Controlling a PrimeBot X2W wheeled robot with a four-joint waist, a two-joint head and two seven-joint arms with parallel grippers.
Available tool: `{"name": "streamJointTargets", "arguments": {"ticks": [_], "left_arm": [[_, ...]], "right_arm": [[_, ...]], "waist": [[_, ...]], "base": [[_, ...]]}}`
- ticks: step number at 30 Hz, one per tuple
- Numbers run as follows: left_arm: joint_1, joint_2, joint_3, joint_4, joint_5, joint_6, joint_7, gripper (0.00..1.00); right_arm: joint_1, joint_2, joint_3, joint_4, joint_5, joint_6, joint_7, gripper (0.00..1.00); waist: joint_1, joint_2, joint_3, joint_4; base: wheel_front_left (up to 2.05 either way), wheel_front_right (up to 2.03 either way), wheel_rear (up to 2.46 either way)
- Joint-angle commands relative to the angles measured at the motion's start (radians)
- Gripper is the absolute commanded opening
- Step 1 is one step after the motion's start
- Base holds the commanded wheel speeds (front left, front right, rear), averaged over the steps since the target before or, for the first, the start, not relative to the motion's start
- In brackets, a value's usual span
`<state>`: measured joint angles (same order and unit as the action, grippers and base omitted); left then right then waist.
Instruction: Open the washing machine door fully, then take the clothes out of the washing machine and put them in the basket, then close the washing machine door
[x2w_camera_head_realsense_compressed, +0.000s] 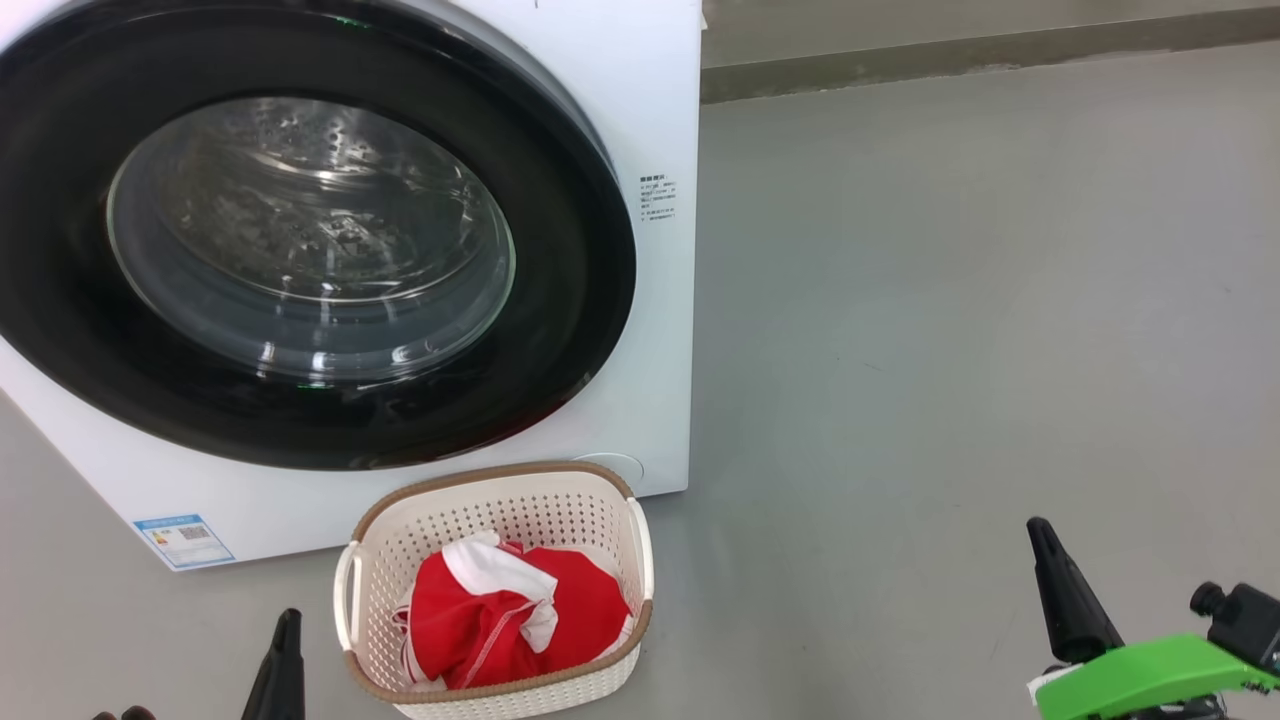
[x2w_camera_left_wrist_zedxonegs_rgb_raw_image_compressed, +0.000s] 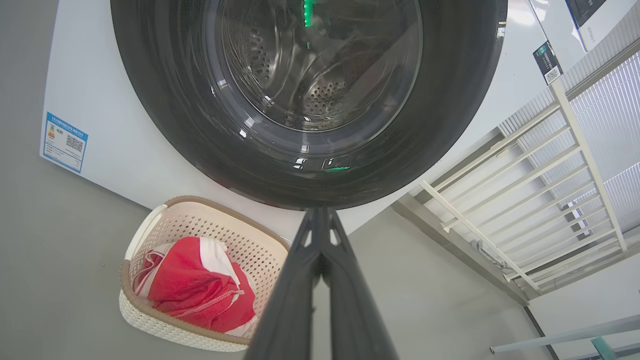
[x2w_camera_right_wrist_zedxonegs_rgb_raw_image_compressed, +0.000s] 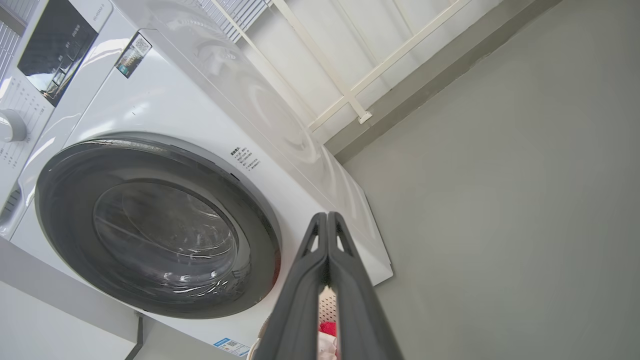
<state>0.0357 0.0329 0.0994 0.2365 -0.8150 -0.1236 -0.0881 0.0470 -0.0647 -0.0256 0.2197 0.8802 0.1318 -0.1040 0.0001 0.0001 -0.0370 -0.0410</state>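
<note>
Our left gripper (x2w_camera_head_realsense_compressed: 289, 622) sat at about 7 o'clock in the head view, its two dark fingers (x2w_camera_left_wrist_zedxonegs_rgb_raw_image_compressed: 295, 280) pressed together with nothing between them. Our right gripper (x2w_camera_head_realsense_compressed: 1042, 530) sat at about 4 o'clock, likewise pinched closed and empty. The clothes (x2w_camera_head_realsense_compressed: 480, 620) lay as a red heap with white trim inside the basket (x2w_camera_head_realsense_compressed: 440, 530). It stood on the floor (x2w_camera_head_realsense_compressed: 950, 300) just in front of the washing machine (x2w_camera_head_realsense_compressed: 655, 120), below the 5 o'clock edge of the washing machine door (x2w_camera_head_realsense_compressed: 570, 330). The door looked flush against the white front. Through its glass (x2w_camera_head_realsense_compressed: 310, 240) we saw steel drum (x2w_camera_left_wrist_zedxonegs_rgb_raw_image_compressed: 325, 95) and no red fabric, so we judged the emptying done and the door closed or nearly so. Any coming move turned on one relation: the door lay near our left gripper, up toward its 12 o'clock. From our right gripper it lay off at 10 o'clock, well apart across the floor. So the left arm was the nearer one for a last press on the rim, should the latch need it.
</note>
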Motion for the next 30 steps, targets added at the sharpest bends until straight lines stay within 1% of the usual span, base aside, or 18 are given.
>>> {"name": "streamJointTargets", "arguments": {"ticks": [1, 7, 30], "left_arm": [[-0.048, 0.012, 0.015, -0.018, -0.034, -0.003, 0.009, 0.00], [-0.055, 0.013, 0.015, -0.016, -0.091, -0.004, 0.024, 0.00], [-0.089, 0.014, 0.015, -0.007, -0.363, -0.005, 0.093, 0.00]], "right_arm": [[-0.060, -0.011, -0.005, -0.023, 0.033, -0.001, 0.007, 0.00], [-0.067, -0.010, -0.010, -0.019, 0.085, -0.001, 0.021, 0.00], [-0.101, -0.004, -0.036, -0.002, 0.338, -0.001, 0.093, 0.00]], "waist": [[-0.0001, -0.0001, 0.001, 0.001], [-0.0001, -0.0001, 0.004, 0.004], [-0.0001, -0.0001, 0.018, 0.018]], "base": [[0.00, 0.00, 0.00], [0.00, 0.00, 0.00], [0.00, 0.00, 0.00]]}}
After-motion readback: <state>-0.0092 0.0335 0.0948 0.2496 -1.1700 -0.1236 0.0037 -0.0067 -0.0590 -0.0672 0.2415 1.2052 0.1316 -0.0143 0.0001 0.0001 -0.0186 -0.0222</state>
